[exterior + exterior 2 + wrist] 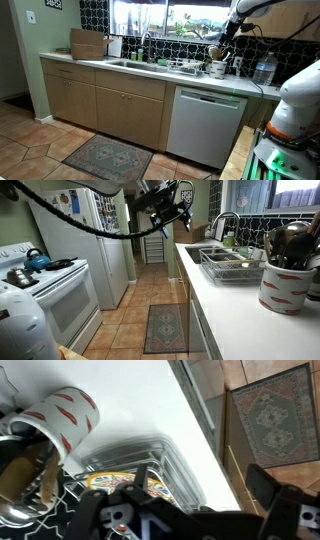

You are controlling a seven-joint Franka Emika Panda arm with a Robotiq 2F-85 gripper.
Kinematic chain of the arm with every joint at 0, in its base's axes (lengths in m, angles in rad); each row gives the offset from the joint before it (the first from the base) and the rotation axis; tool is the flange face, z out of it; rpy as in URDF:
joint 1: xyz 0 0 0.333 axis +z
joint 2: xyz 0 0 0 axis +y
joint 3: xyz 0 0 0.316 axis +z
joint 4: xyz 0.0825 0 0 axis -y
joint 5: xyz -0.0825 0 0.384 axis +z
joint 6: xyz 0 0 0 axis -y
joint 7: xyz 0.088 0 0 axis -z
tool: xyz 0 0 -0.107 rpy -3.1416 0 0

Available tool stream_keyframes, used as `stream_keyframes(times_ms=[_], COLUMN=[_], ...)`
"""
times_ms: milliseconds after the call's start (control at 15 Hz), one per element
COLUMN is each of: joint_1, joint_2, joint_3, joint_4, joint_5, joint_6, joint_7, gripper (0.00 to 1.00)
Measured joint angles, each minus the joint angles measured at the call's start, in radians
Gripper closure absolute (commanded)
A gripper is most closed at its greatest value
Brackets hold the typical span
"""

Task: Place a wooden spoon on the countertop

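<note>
The pale countertop (150, 71) runs along the wall with an inset sink; it also shows in an exterior view (240, 315) and in the wrist view (150, 400). A white crock with red marks (283, 288) stands on it, full of utensils (292, 240). In the wrist view the crock (65, 418) holds brownish, wooden-looking utensils (22, 475); I cannot single out one spoon. My gripper (217, 52) hovers above the counter close to the crock. In the wrist view its jaws (200, 495) are spread wide with nothing between them.
A wire dish rack (235, 272) with a colourful plate (105, 482) sits between the crock and the sink. A water bottle (264, 70) and a cardboard box (88, 44) stand on the counter. A rug (166, 327) lies on the tile floor beside the fridge (95, 240) and stove (45, 290).
</note>
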Motion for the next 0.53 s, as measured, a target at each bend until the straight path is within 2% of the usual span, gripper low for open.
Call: stream_keyframes(times_ms=[333,533], joint_1=[-0.071,-0.086], joint_2=[0.096,0.17], joint_3=[-0.086,-0.144], joint_4=[0.098,0.156], joint_5=[-0.006,0.006], joint_6=[0.106,0.178], joint_7=[0.002,0.0], gripper=[0.0,0.0])
